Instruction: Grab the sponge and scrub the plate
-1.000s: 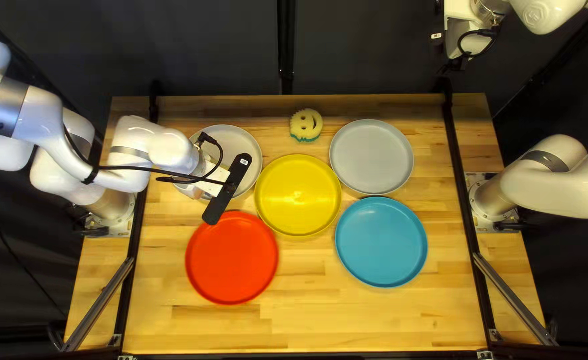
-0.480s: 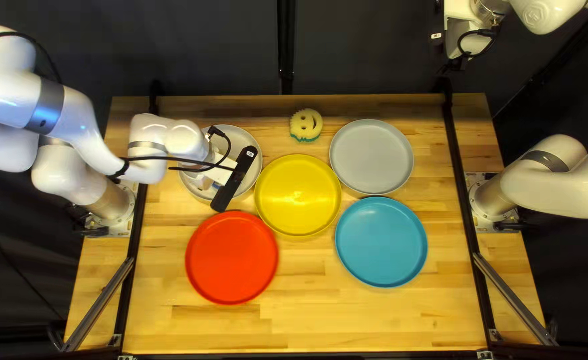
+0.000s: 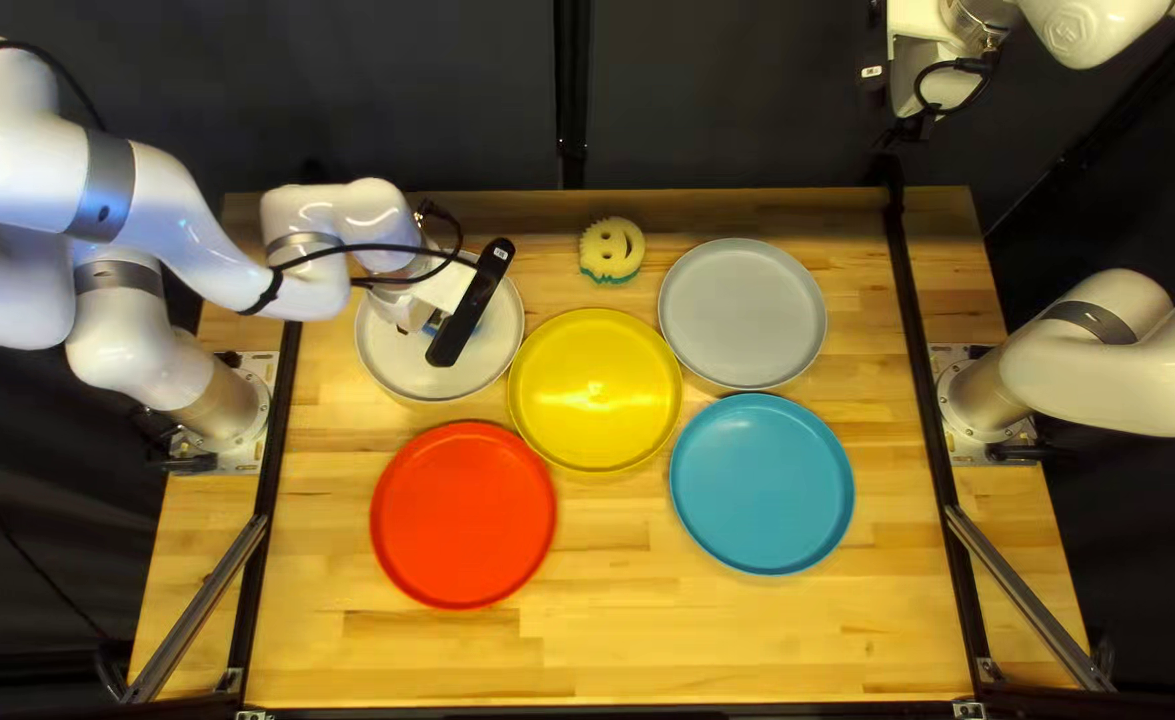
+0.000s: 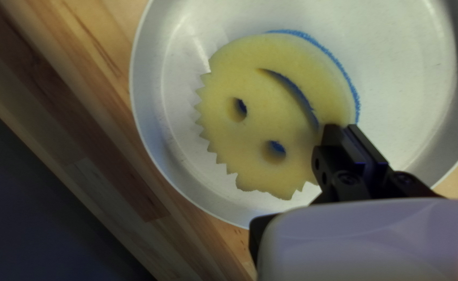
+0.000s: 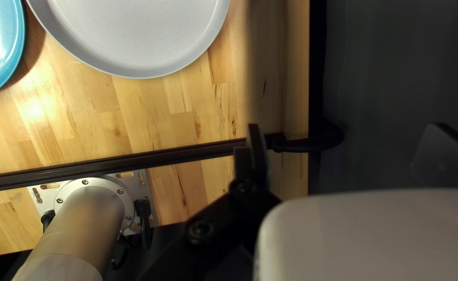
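Smiley sponge [image 4: 260, 125], blue-backed, is pinched at its edge by the left claw [image 4: 342, 126], over the white plate [image 4: 400, 62]; best to press its blue layer [image 4: 344, 72] down evenly, circling towards the rim [image 4: 148, 104]. The right claw [image 5: 347, 127] stands wide.

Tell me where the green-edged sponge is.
In the top left view, the green-edged sponge lies near the table's far edge, beyond the yellow plate, between the white plate at left and grey plate at right.

Is a wooden table [image 3: 588, 654]; carries, around a yellow plate [image 3: 594, 390], a white plate [image 3: 408, 371] beyond left, gray plate [image 3: 742, 312] beyond right, red plate [image 3: 462, 515] nearer left, blue plate [image 3: 762, 484] nearer right, green-edged sponge [image 3: 605, 248] beyond.
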